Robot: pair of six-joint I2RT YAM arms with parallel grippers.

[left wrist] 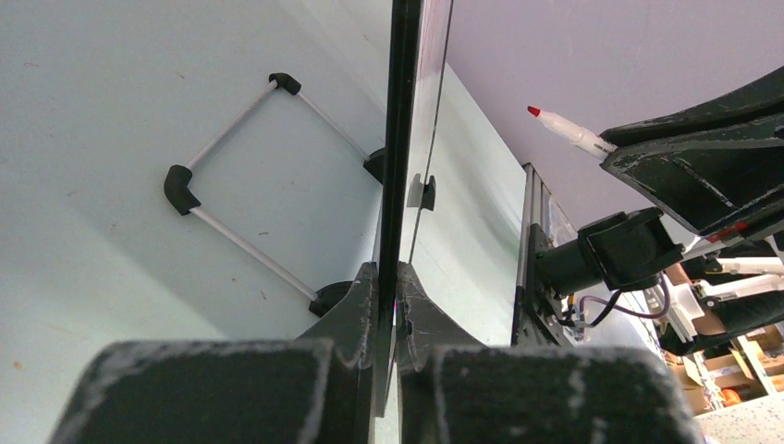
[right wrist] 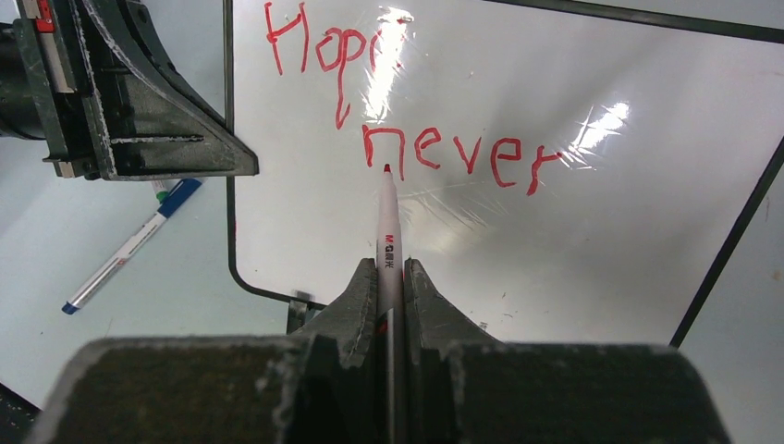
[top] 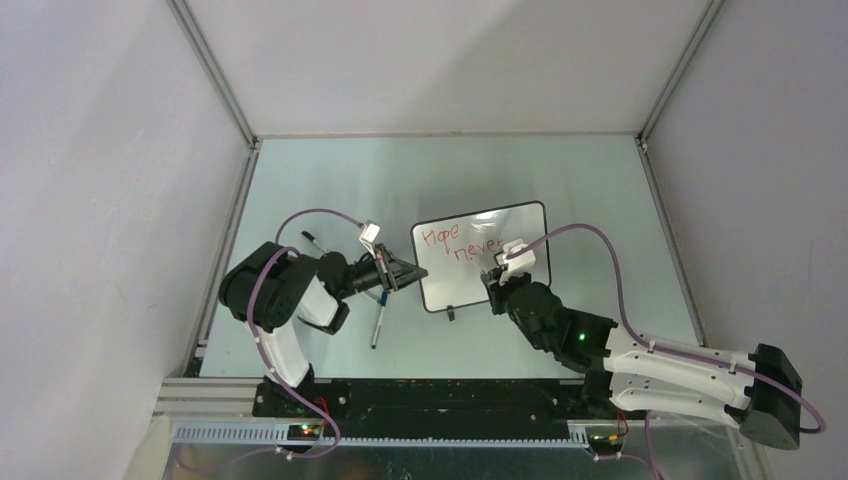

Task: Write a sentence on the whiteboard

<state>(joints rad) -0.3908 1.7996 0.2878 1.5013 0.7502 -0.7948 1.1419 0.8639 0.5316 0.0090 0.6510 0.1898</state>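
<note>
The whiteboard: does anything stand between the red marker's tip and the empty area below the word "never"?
Nothing visible. The marker in the right tool points at bare whiteboard; the left tool grips its left edge, aside.

Glossy whiteboard (right wrist: 573,268), smooth white face with bright glare patches, thin black frame, red marker (right wrist: 389,245) with smooth white plastic barrel, right fingers (right wrist: 356,310) matt black plastic, scuffed and grey-flecked, table (top: 320,180) pale, smooth, dull sheen, edge rail (top: 215,384) bare ribbed metal

Whiteboard (top: 460,285) rests on the counter (top: 330,170). My left claw (top: 408,272) clamps its left edge; my right claw (top: 497,272), before it, holds a marker (right wrist: 388,222) by the 2-word sentence (right wrist: 427,148). A pen (top: 378,325) lies left.
</note>
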